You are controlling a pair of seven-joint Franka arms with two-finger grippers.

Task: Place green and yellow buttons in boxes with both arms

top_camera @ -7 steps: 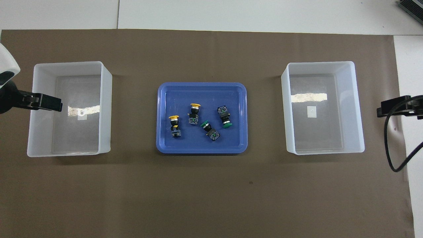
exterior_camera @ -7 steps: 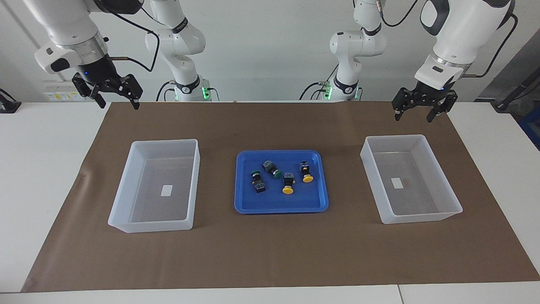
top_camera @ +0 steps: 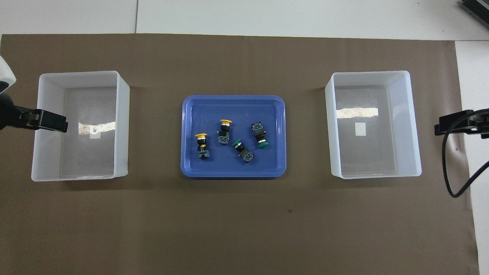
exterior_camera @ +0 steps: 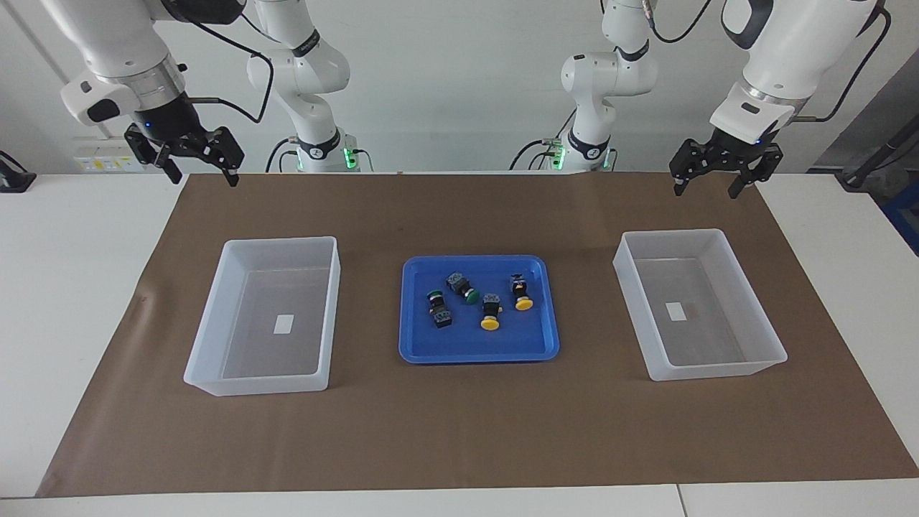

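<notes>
Lying on their sides in the blue tray (exterior_camera: 413,345) between two empty white boxes, the green and yellow buttons (exterior_camera: 479,297) are judged light, rigid and slippery-capped, best taken by the blocky black bodies, while the left gripper (exterior_camera: 713,181) and right gripper (exterior_camera: 201,171) are held raised, spread apart and grasping nothing.

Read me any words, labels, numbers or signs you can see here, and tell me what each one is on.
No readable text anywhere.
White sticker in each clear box: appears blank.
Patterned ends of the buttons in the blue tray: too small to read.
</notes>
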